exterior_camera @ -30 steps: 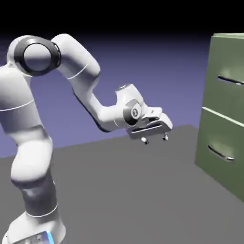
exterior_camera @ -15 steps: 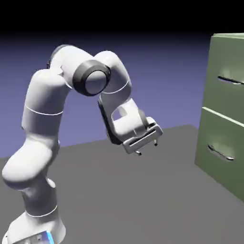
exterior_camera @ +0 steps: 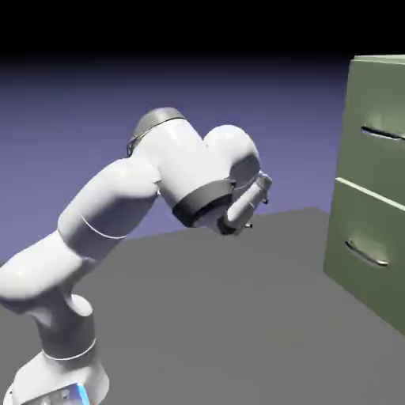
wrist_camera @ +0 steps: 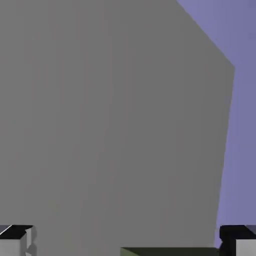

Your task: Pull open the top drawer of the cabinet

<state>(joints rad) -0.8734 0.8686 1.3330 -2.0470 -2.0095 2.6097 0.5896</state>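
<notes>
The olive-green cabinet stands at the exterior view's right edge. Its top drawer is flush with the front, and its slim silver handle is untouched. My gripper hangs over the table well to the left of the cabinet, clearly apart from it and a little below the top handle's height. In the hand view the two fingertips sit far apart at the bottom corners with nothing between them, so the gripper is open. A thin strip of the cabinet shows at that view's bottom edge.
The lower drawer with its own silver handle sits under the top one. The grey table stretches between the robot base and the cabinet. The arm's bulky elbow leans over the table's middle.
The arm has swung over and folded forward, its elbow dropping over the table's middle. The hand has rolled and shifted slightly right and up. The fingers stayed wide apart.
</notes>
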